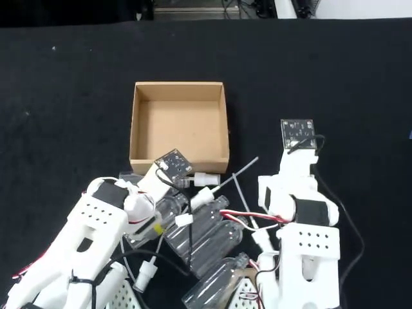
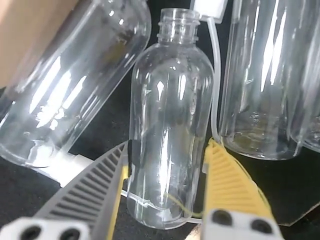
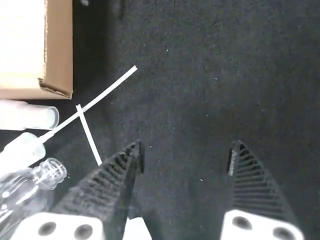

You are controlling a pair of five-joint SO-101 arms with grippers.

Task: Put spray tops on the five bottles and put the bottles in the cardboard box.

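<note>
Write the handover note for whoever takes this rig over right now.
Left claw: part open around an uncapped bottle among the others.
Right claw: open, empty, over bare table.
Things: other bottles lie clustered between the arms, loose spray tops beside them; cardboard box holds nothing.
Done: no top seen fitted, no bottle boxed.
Left: fit the tops, box all five bottles.

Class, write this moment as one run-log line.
left claw: part open around capless bottle | right claw: open, holding nothing, over table | other bottles: lying outside cardboard box
</note>
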